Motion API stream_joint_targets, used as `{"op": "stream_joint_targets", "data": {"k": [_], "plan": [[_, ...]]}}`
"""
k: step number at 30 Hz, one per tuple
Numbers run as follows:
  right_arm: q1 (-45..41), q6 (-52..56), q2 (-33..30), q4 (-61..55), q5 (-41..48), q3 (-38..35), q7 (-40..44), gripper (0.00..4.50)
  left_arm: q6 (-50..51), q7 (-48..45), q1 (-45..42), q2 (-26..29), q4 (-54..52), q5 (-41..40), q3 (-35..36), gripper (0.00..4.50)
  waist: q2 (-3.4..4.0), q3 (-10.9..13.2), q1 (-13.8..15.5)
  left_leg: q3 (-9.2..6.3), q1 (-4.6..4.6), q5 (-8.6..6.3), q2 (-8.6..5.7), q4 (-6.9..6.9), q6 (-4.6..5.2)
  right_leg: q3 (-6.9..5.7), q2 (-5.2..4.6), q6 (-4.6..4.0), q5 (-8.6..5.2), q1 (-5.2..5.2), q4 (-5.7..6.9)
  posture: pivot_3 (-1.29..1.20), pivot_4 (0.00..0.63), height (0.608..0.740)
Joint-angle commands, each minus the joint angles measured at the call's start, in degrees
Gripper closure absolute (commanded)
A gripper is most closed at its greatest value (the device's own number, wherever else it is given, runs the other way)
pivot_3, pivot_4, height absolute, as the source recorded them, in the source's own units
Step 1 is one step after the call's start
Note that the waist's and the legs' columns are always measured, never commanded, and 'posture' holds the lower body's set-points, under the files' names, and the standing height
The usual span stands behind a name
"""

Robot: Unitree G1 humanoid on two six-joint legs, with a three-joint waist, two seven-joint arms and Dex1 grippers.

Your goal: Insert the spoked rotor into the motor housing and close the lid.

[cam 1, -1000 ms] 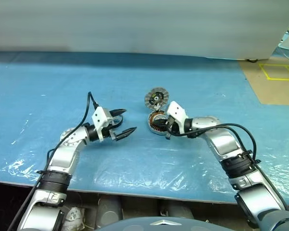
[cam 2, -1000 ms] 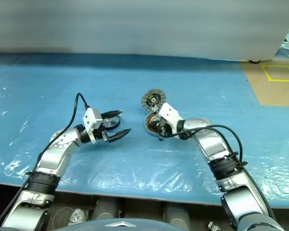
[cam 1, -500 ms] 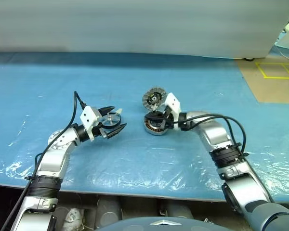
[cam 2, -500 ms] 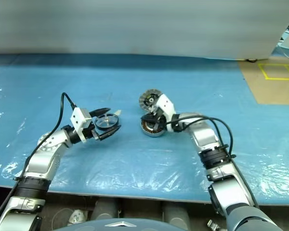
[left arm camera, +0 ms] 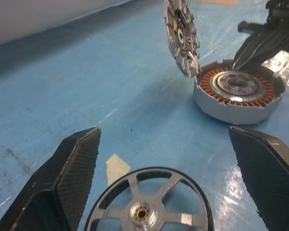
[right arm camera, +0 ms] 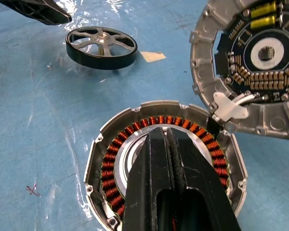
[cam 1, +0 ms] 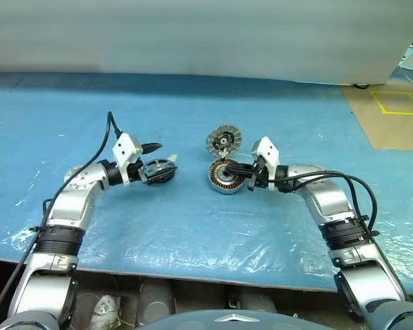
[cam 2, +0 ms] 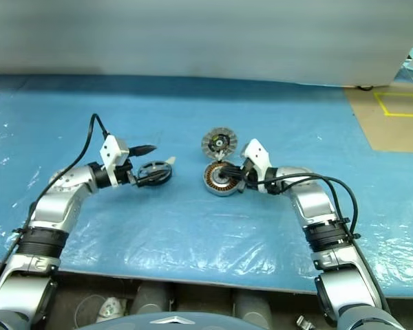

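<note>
Blue sheet (cam 1: 193, 227); lid (right arm camera: 260, 62) circuitry, wrist-side

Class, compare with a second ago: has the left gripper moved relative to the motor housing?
Yes. The left gripper has shifted to the left, away from the motor housing, and its open fingers now flank the spoked rotor.

A robotics lab or workshop test bench. A table (cam 1: 193, 227) wrapped in a blue plastic sheet (cam 1: 69, 117) carries bare motor parts: a copper-wound housing (cam 1: 224, 177) with its lid (cam 1: 224, 141) at 12 o'clock. Beyond, at 2 o'clock, brown floor (cam 1: 392, 124) bears yellow tape marks (cam 1: 392, 103); a plain grey wall (cam 1: 193, 34) stands behind.
</note>
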Motion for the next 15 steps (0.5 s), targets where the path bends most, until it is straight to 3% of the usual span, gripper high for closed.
{"op": "stream_joint_targets", "data": {"k": [1,15], "plan": [[0.8,0.4,-0.9,-3.6,0.8,-0.7,-0.3,4.47,0.6,-3.3,-3.3,2.5,3.1,1.0,-0.5,0.00,0.00,0.0,0.2,0.00,0.00,0.00,0.00,0.00,0.00,0.00,0.00,0.00,0.00,0.00,0.00,0.00,0.150,0.740],[2.9,1.0,-0.7,-1.5,-6.2,6.0,-4.7,4.47,-0.9,-4.5,-5.9,2.9,7.4,4.9,-1.9,0.00,-0.01,0.0,0.1,-0.02,0.03,0.00,-0.01,-0.03,-0.02,-0.02,-0.02,0.00,0.00,0.05,-0.02,0.00,0.150,0.740]]}}
